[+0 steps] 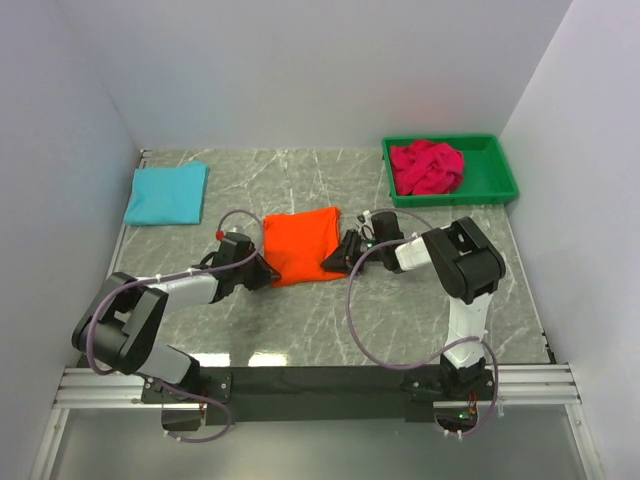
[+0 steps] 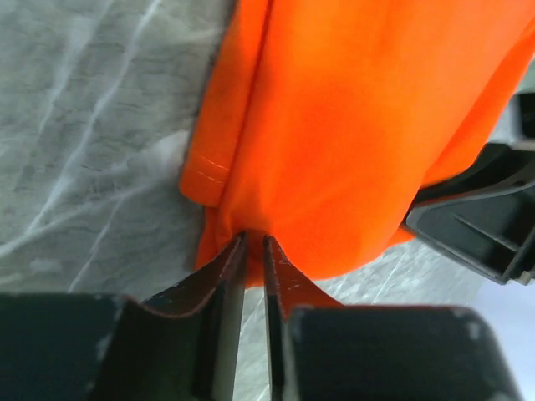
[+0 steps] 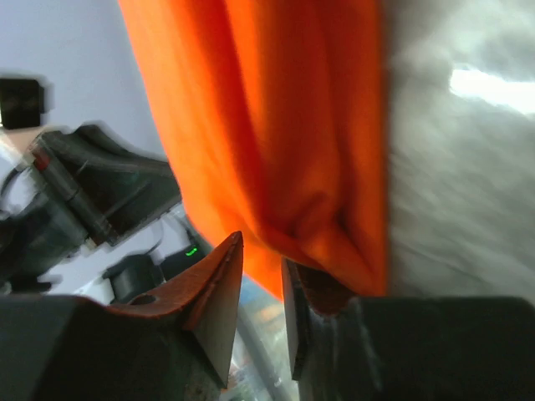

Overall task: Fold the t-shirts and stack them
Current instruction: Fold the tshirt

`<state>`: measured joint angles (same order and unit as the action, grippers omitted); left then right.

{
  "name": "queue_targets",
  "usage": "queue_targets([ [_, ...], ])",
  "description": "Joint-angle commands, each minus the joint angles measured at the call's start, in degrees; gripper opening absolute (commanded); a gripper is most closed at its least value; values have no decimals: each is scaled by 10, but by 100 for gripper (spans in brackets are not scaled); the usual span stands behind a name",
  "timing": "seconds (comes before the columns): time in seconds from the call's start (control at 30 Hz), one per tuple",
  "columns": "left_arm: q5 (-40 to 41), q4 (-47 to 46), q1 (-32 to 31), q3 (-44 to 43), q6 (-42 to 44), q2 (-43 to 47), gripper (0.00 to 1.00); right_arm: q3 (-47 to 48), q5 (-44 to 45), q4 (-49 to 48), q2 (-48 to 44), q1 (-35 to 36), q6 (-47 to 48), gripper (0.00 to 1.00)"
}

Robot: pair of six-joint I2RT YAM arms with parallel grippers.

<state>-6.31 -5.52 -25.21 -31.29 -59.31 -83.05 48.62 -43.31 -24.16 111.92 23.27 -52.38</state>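
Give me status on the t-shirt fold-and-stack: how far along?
Done: turquoise t-shirt lies folded, far left. In progress: orange t-shirt, partly folded in the middle, lying on the table under the left end effector and right end effector. Left: crimson t-shirt crumpled in the green bin; nothing stacked yet.

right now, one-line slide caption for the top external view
Left gripper and right gripper flank the folded orange t-shirt; turquoise t-shirt lies folded back left, crimson t-shirt heaped in the green bin.
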Motion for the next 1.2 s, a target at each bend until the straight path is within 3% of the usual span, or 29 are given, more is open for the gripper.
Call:
queue_targets([
  [0.0,5,-48,9,36,-53,-16,20,-42,-13,-82,25,-27,-37,33],
  [0.2,2,-17,43,49,-48,29,19,-30,-3,-21,-23,-38,4,33],
  [0.43,26,46,67,-87,33,91,32,92,14,51,-75,-45,33,33],
  [0.67,-32,6,117,-219,82,-66,32,239,25,61,14,-66,25,32],
  [0.83,-77,-51,126,-277,73,-187,30,324,38,83,96,-75,25,31],
  [1.17,-72,-70,159,-303,46,-294,27,322,70,89,170,-93,19,30],
])
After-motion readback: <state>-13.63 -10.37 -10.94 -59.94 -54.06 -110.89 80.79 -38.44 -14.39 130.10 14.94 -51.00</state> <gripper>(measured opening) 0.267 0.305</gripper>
